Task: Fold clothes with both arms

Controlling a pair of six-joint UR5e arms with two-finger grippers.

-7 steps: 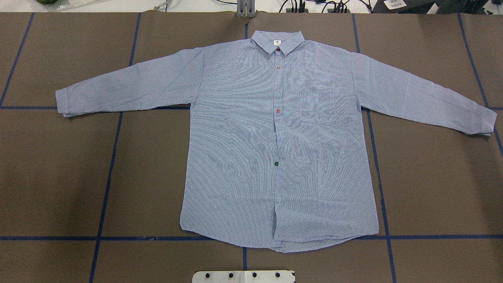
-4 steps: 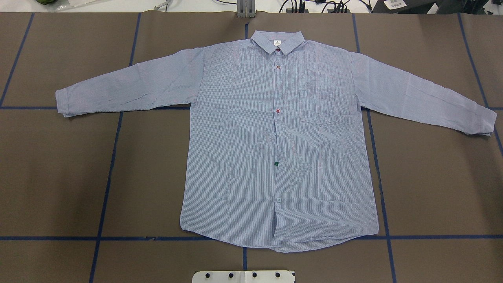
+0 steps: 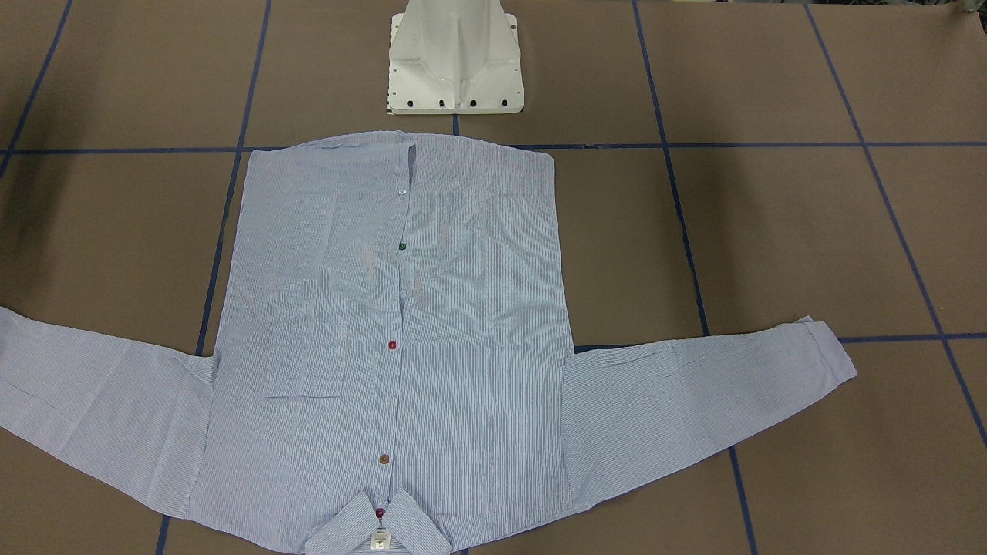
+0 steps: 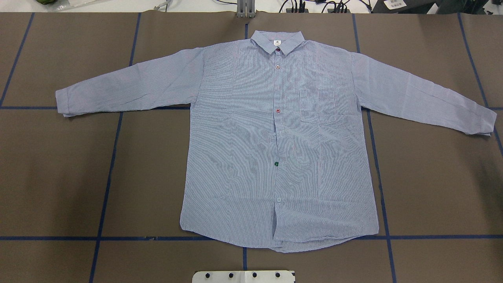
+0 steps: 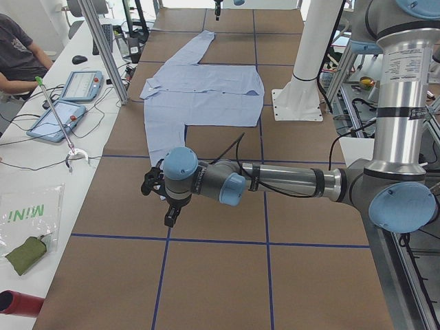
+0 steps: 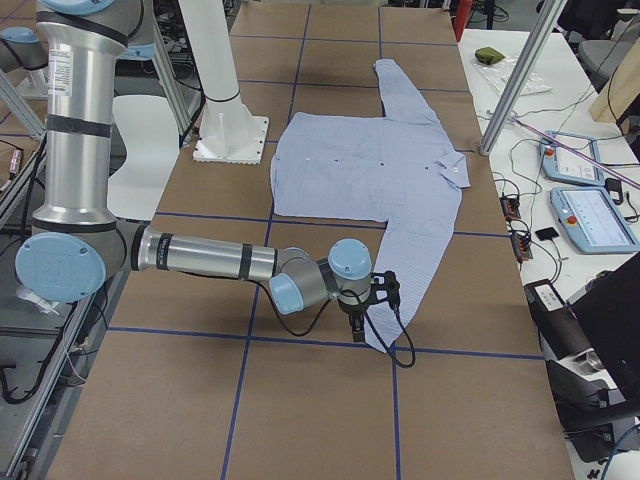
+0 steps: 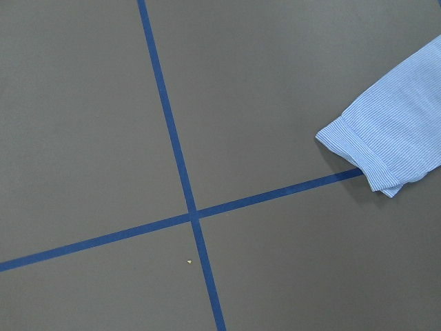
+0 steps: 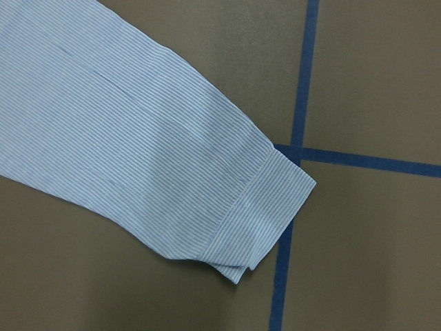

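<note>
Lately changed: nothing is seen to have moved in the overhead view; the shirt lies just as it did a second ago, with the same outline and the same creases.
Shirt: it is spread flat and face up on the tabletop, buttoned, with the collar away from the robot and the hem near the white pedestal base. Both sleeves are stretched outwards and no fold has been made.
Left arm: it is held fairly high over the tabletop, reaching towards the sleeve end on its side.
Left pincer: it is seen only from the side, so wide or narrow cannot be told. Its wrist camera shows the left cuff flat at the picture's edge, beside a crossing of blue tape.
Right arm: it is held low, at the other sleeve end.
Right pincer: its opening cannot be told either. The right cuff lies flat, near the middle of its wrist view.
Meaning for the task: the folding is judged not yet begun. Both arms are placed at the sleeve ends, so grasping the cuffs is judged to be the step in hand, and the left pincer probably needs to be brought closer over its cuff.
</note>
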